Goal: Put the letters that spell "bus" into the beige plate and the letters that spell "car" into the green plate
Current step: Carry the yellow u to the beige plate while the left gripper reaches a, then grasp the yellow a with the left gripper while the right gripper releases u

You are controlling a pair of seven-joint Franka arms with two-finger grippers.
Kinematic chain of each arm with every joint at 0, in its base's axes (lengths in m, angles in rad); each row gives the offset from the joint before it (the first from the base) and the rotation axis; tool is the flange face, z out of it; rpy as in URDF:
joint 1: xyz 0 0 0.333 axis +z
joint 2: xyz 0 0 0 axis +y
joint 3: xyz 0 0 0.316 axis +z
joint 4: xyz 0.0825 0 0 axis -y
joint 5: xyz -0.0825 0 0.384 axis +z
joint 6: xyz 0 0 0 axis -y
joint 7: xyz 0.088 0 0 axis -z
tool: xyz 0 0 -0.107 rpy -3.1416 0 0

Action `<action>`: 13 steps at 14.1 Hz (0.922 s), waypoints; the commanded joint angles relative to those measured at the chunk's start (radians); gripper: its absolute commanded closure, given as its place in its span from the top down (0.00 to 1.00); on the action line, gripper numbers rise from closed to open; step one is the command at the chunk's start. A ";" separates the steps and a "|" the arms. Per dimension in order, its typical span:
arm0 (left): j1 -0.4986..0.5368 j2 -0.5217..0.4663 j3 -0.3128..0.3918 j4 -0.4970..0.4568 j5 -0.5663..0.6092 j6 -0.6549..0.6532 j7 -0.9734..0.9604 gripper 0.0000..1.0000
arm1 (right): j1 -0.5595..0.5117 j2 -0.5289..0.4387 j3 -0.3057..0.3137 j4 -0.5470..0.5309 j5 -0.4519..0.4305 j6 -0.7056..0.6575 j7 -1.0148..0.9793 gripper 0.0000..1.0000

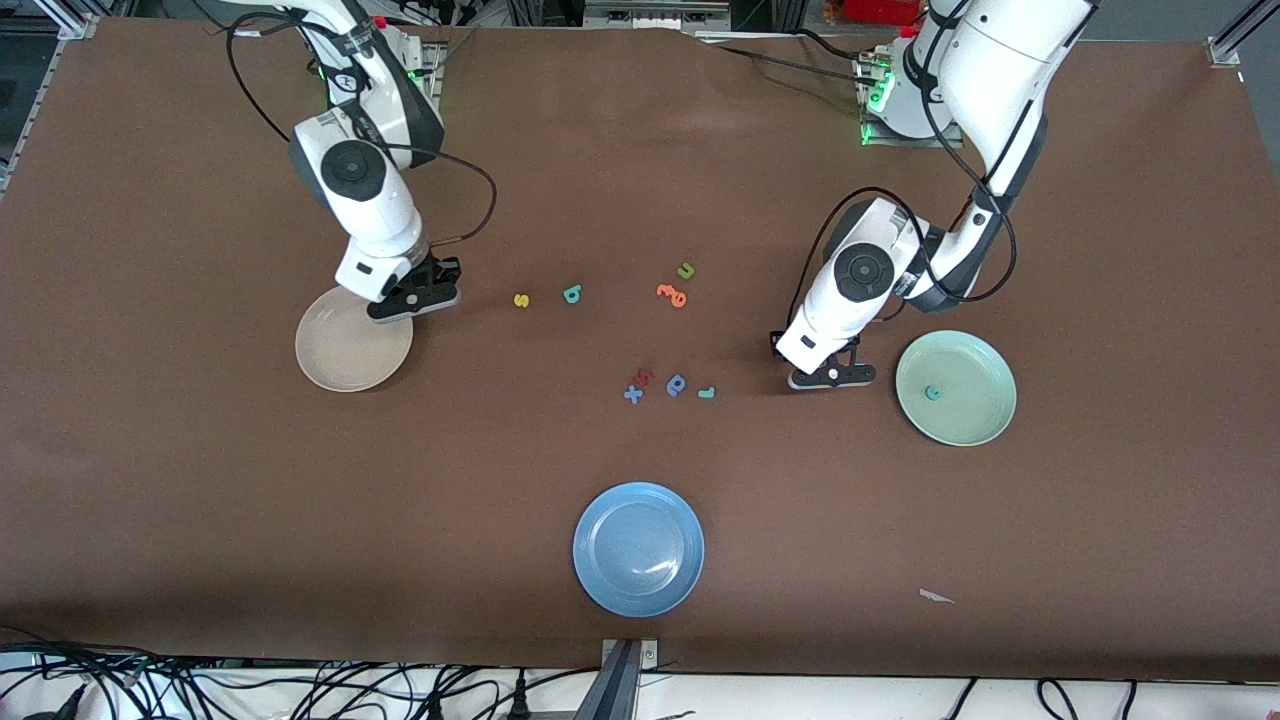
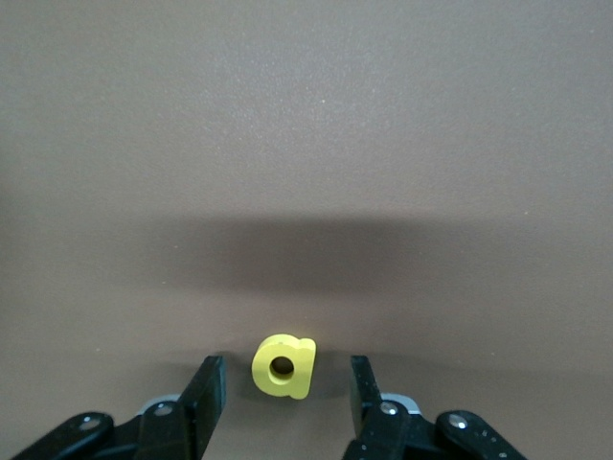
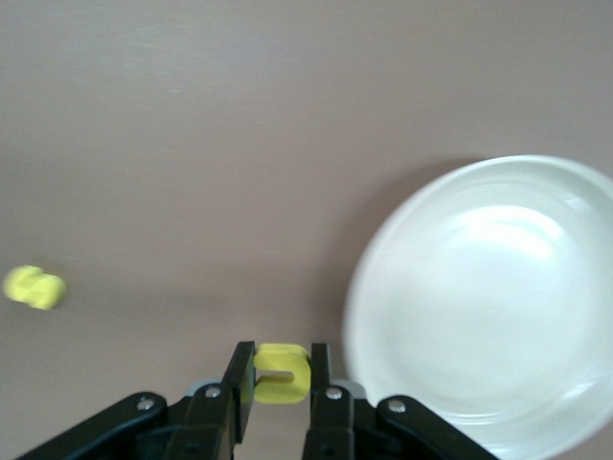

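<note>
Hovering at the beige plate's (image 1: 352, 350) rim, the right tool (image 1: 415, 300) hung low in the front view, while the left tool (image 1: 832, 377) sat down at the counter (image 1: 200, 480) beside the green plate (image 1: 956, 388), which held a teal letter (image 1: 933, 393). A yellow "s" (image 1: 521, 300) and teal "b" (image 1: 572, 294) lay between the arms; a teal "r" (image 1: 706, 393) lay nearer the camera, beside a blue letter (image 1: 676, 385). A blue plate (image 1: 638, 548) sat nearest the camera.

The left wrist view showed the left tool (image 2: 283, 383) half open around a yellow "a" (image 2: 283, 366), its fingers (image 2: 206, 388) apart from it.

The right wrist view showed the right tool (image 3: 282, 379) clamped on a yellow "u" (image 3: 281, 374) beside the beige plate (image 3: 383, 287).
</note>
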 commanded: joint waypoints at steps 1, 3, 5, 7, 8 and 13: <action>0.002 0.002 0.001 -0.006 0.034 0.011 -0.027 0.49 | -0.095 -0.014 0.007 -0.005 0.006 -0.010 -0.149 0.12; 0.002 0.003 0.001 0.000 0.034 0.011 -0.027 0.40 | -0.119 0.003 -0.024 0.007 0.006 -0.010 -0.211 0.13; 0.002 0.013 0.001 0.003 0.034 0.013 -0.027 0.31 | -0.146 0.035 -0.038 0.018 0.006 -0.006 -0.248 0.20; 0.002 0.014 0.003 0.008 0.034 0.013 -0.024 0.20 | -0.158 0.060 -0.039 0.021 0.004 0.010 -0.251 0.41; 0.002 0.014 0.003 0.008 0.034 0.013 -0.018 0.14 | -0.158 0.063 -0.039 0.021 0.006 0.010 -0.249 0.58; 0.013 0.002 0.012 0.038 0.034 -0.028 0.058 0.07 | -0.158 0.061 -0.038 0.023 0.006 0.007 -0.240 0.77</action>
